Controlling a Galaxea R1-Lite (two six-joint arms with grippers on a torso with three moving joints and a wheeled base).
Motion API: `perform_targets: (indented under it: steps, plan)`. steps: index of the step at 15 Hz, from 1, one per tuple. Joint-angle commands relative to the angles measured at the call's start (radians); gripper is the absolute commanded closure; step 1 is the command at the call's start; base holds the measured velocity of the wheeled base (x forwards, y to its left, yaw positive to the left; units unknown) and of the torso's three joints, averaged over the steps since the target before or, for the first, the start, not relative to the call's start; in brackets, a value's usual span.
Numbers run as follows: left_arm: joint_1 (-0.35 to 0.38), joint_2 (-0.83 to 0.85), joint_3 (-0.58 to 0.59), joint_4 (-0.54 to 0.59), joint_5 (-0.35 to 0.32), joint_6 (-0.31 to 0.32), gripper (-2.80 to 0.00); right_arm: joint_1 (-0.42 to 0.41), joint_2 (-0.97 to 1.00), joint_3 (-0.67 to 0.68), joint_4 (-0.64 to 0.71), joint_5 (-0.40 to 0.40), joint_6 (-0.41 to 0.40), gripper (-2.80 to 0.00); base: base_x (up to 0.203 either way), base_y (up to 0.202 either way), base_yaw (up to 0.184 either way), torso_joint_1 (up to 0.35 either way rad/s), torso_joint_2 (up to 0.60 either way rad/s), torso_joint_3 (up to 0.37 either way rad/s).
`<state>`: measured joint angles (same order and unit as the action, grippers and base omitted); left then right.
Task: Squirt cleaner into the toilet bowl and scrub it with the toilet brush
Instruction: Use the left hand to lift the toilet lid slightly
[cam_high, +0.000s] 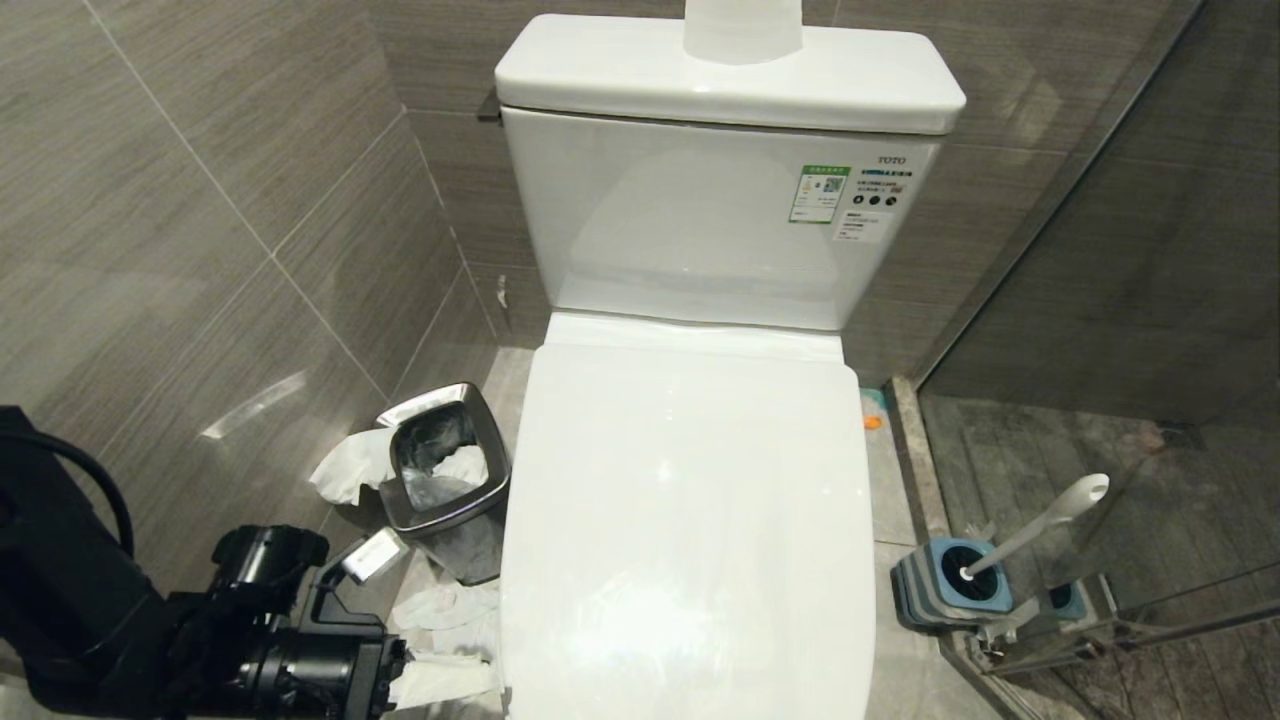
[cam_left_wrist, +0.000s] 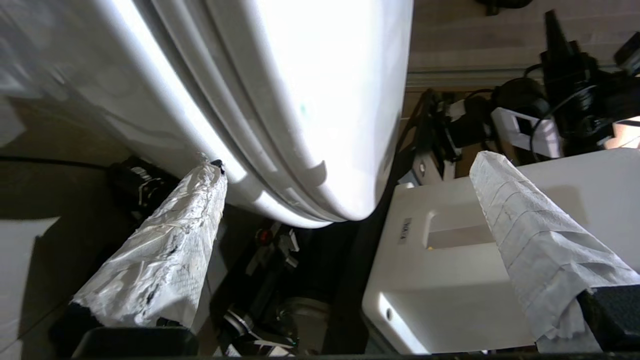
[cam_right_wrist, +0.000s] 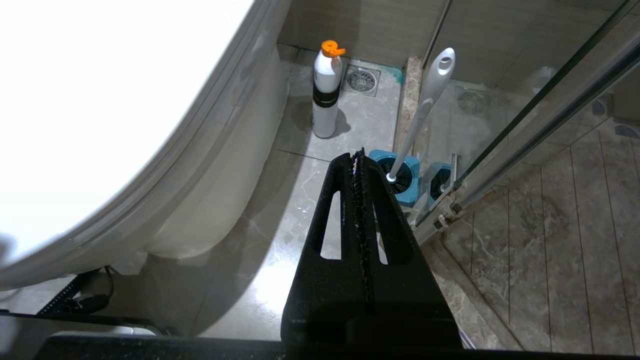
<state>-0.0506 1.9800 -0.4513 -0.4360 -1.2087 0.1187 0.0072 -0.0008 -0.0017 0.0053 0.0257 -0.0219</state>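
Toilet count is one: the toilet bowl (cam_high: 600, 690) sits under a closed white lid (cam_high: 690, 520), with one tank (cam_high: 700, 220) behind it against the tiled wall. One toilet brush (cam_high: 1050, 520) stands tilted in its one blue-and-grey holder (cam_high: 945, 590) on the floor to the robot's right of the toilet, close against the glass shower partition (cam_high: 1150, 590). One cleaner bottle (cam_right_wrist: 326, 90), white with an orange cap, stands upright on the floor between the toilet's side and the stone threshold, near a floor drain (cam_right_wrist: 362, 80). One dark grey waste bin (cam_high: 445, 480) sits just beside the lid's left edge, with crumpled paper (cam_high: 440, 640) scattered around it.

Two claws show. The left claw (cam_left_wrist: 345, 185) is spread wide, its two paper-wrapped fingers (cam_left_wrist: 165, 250) straddling the front edge of the lid and seat, one fingertip touching or nearly touching the rim's underside. The right claw (cam_right_wrist: 360, 165) is pressed fully together and holds nothing, pointing toward the brush holder.

Floor room is narrow on both sides of the toilet, and more open around the bottle.
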Motion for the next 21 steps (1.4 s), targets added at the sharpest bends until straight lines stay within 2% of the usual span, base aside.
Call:
perform_targets:
  steps: [1, 6, 16, 21]
  plan:
    - [-0.008, 0.008, 0.000, -0.002, 0.002, 0.005, -2.80, 0.000, 0.001, 0.001, 0.000, 0.000, -0.001, 0.00, 0.000, 0.000, 0.000, 0.000, 0.00, 0.000]
    - [-0.035, -0.001, 0.006, -0.001, 0.006, 0.006, -2.80, 0.000, 0.001, 0.002, 0.000, 0.000, -0.001, 0.00, 0.000, 0.000, 0.000, 0.000, 0.00, 0.000]
    - [-0.072, 0.005, 0.002, -0.018, 0.080, 0.006, -2.80, 0.000, 0.001, 0.000, 0.001, 0.000, -0.001, 0.00, 0.000, 0.000, 0.000, 0.000, 0.00, 0.000]
    - [-0.098, 0.000, 0.005, -0.018, 0.092, 0.006, -2.80, 0.000, 0.001, 0.000, 0.001, 0.000, 0.000, 0.00, 0.000, 0.000, 0.000, 0.000, 0.00, 0.000]
